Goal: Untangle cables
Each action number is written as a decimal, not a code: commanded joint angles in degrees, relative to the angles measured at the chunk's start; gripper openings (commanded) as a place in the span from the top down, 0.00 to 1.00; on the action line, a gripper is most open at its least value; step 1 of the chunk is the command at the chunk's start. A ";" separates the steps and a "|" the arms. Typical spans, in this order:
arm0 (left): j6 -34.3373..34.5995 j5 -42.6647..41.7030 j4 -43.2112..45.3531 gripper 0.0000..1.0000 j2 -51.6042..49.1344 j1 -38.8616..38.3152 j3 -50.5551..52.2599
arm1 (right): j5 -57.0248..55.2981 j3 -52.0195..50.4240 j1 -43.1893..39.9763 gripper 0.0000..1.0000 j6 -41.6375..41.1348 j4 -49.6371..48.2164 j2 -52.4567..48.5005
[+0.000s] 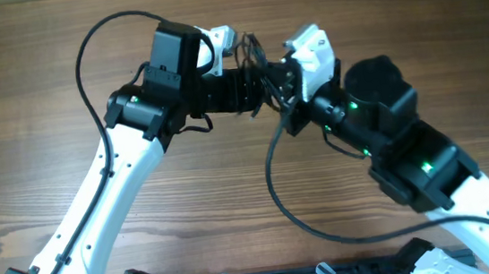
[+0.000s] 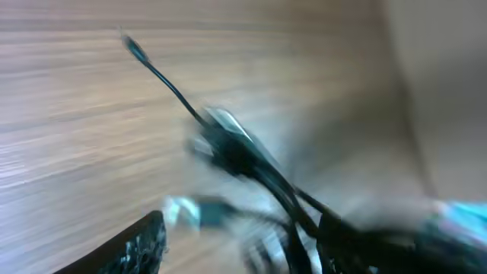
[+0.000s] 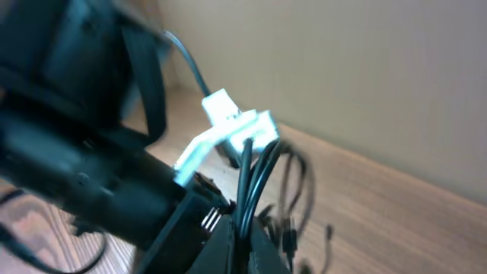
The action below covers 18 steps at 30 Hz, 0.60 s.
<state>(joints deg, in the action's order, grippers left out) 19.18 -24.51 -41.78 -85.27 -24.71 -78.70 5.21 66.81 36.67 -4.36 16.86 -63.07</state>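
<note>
- Passing the cables point(image 1: 255, 61) from the right pincer to the left looks like the step in hand. The 2 arms meet over the table point(image 1: 38, 49) with the bundle strung between them.
- Right pincer point(image 3: 242, 240): closed on the cords, which run up out of its tips in the right wrist view.
- Left pincer point(image 1: 247, 88): part open. Its own view is motion-smeared and the cords show across the middle, with a dark finger at the bottom edge.
- Location: the cables hang right at the left pincer's tip, lifted off the table. The right pincer is just beside that tip, on the far side of the bundle.
- To do it well, in my judgement:
  - close the left pincer on the cords before the right pincer lets go
  - feed the free end back through its loop rather than yanking it
  - keep the thick arm cable point(image 1: 276, 183), which loops toward the arm bases from the left pincer, out of the grip
- Look: thin black cords, several strands crossing in 1 small clump.
- 1 free end with a small plug point(image 2: 133, 47) sticks straight out, away from the left pincer.
- A pale connector point(image 2: 221, 122) sits in the clump, too blurred to identify.
</note>
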 commanded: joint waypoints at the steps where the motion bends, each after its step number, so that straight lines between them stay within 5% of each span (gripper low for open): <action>1: -0.70 24.33 -2.01 0.37 -1.25 -0.13 1.53 | -3.23 0.70 0.02 0.96 -1.25 -3.17 8.20; 6: -0.70 34.49 -4.55 0.46 -7.96 0.35 1.92 | -14.10 0.70 0.02 0.96 -0.11 0.13 16.98; 10: 1.27 37.42 -8.96 0.56 -9.20 4.98 1.92 | -41.97 0.70 0.02 0.89 -0.17 10.36 18.67; 12: 0.15 24.26 -9.60 0.52 -8.79 8.92 1.92 | -37.79 0.68 0.02 0.59 -0.33 17.00 16.65; 14: -9.92 2.40 -8.59 0.51 -8.79 10.45 1.92 | -25.11 0.68 0.02 0.31 -0.28 20.31 13.07; 18: -25.31 -28.04 -8.11 0.47 -6.80 10.82 1.73 | -13.73 0.68 0.02 0.15 -0.24 25.05 2.60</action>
<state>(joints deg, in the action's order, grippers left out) 5.87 -26.52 -50.57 -95.29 -13.80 -76.34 -17.28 67.83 36.67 -4.69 40.32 -55.42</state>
